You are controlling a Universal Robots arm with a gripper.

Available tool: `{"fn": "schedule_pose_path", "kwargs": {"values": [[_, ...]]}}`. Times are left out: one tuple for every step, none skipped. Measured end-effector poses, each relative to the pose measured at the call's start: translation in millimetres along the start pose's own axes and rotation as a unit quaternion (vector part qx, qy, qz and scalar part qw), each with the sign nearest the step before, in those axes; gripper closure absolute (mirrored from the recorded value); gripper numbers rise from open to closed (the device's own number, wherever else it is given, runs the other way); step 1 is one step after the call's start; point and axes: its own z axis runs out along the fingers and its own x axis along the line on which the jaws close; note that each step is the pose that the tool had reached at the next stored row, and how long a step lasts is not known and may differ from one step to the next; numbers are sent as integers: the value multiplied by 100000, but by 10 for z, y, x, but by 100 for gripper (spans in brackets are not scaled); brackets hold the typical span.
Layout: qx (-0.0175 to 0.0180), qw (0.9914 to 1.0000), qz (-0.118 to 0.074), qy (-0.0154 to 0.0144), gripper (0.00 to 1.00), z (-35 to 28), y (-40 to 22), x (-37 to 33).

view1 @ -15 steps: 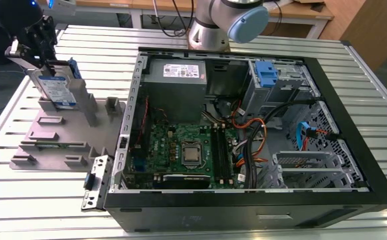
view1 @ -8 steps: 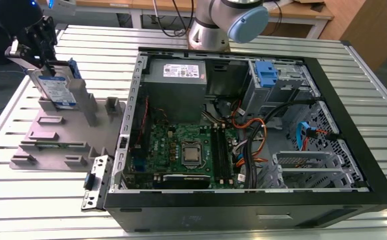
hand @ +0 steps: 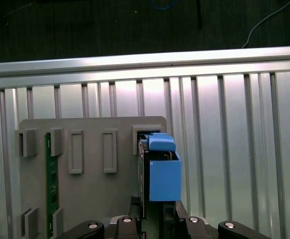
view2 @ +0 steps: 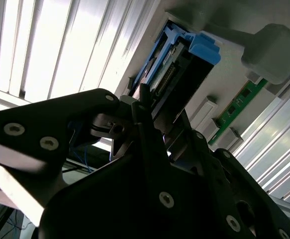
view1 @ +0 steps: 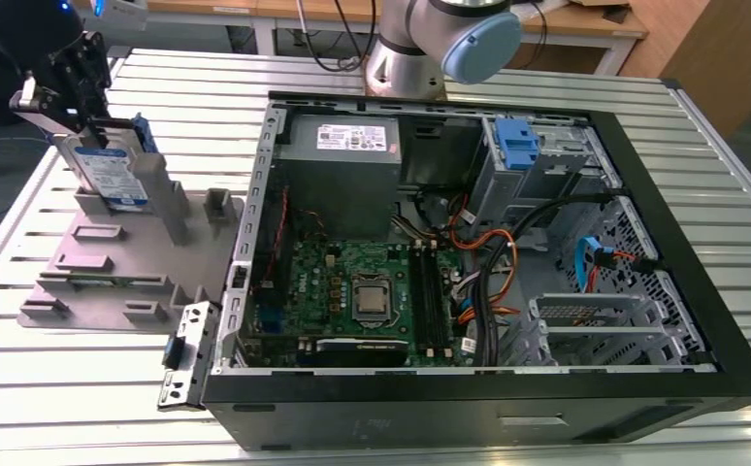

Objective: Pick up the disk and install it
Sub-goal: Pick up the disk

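You will find the disk (view1: 108, 173) standing upright on edge at the exterior view's far left, its lower end at a corner slot of the grey holder (view1: 97, 257). Its body is silver with a white and blue label on the broad face. Blue plastic rails run along its edges.

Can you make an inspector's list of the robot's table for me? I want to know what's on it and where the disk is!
Surface: ribbed metal table, holding a grey holder and an open computer case.
Job's things: disk standing upright in the grey holder, outside the case; not installed.
Clutter: green circuit strip in the holder; blue bracket inside the case.
Gripper: gripper at the disk's top edge; closed on it and holding it.
Cables: orange, black and blue cables inside the case.
Surroundings: robot base behind the case; wooden desk beyond the table.
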Motion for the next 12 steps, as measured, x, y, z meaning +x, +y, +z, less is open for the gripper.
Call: {"fn": "schedule_pose_path", "kwargs": {"values": [[1, 100000, -2, 1, 65, 0, 0, 0], [-1, 100000, -3, 0, 65, 0, 0, 0], [-1, 100000, -1, 3, 65, 0, 0, 0], [0, 100000, -1, 1, 65, 0, 0, 0], [0, 100000, -1, 2, 65, 0, 0, 0], [-2, 100000, -7, 2, 65, 0, 0, 0], [-5, 100000, -170, 0, 65, 1, 0, 0], [-16, 99998, -566, 1, 65, 2, 0, 0], [-30, 99995, -1045, 10, 65, 3, 0, 1], [-45, 99989, -1503, 17, 65, 3, 0, 1], [-49, 99987, -1636, 20, 65, 3, 0, 1], [-52, 99986, -1660, 30, 65, 3, 0, 1]]}}
